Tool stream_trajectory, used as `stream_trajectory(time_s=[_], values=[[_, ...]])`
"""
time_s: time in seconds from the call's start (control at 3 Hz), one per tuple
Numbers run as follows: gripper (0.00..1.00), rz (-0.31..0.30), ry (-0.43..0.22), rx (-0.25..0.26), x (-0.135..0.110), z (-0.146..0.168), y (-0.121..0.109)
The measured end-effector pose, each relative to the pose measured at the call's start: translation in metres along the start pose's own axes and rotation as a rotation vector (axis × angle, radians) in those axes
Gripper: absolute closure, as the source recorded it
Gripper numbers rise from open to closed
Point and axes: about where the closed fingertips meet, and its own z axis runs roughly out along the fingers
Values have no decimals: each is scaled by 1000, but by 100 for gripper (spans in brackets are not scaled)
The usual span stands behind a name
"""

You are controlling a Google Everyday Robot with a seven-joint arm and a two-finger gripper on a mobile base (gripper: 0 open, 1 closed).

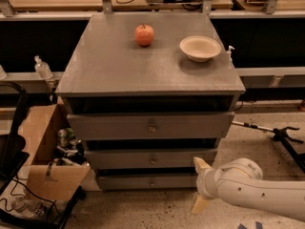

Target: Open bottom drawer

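Grey cabinet top (119, 68) w/ apple (144, 35), bowl (200, 48), gripper (198, 184) jaws apart, rt end of bottom drawer (143, 181)

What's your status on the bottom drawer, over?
Gripper open, low by the cabinet's right front corner. Bottom drawer shut, not gripped. Nothing in the way.

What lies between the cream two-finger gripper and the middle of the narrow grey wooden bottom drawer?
Nothing: in the camera view, the open gripper sits at the right end of the bottom drawer; only bare grey front lies between.
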Motion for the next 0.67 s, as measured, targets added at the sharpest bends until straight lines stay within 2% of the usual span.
stream_trajectory(time_s=[0.33,0.67], values=[[0,11,-22,-17,6,62,-7],[0,-19,4,-21,15,97,-14]])
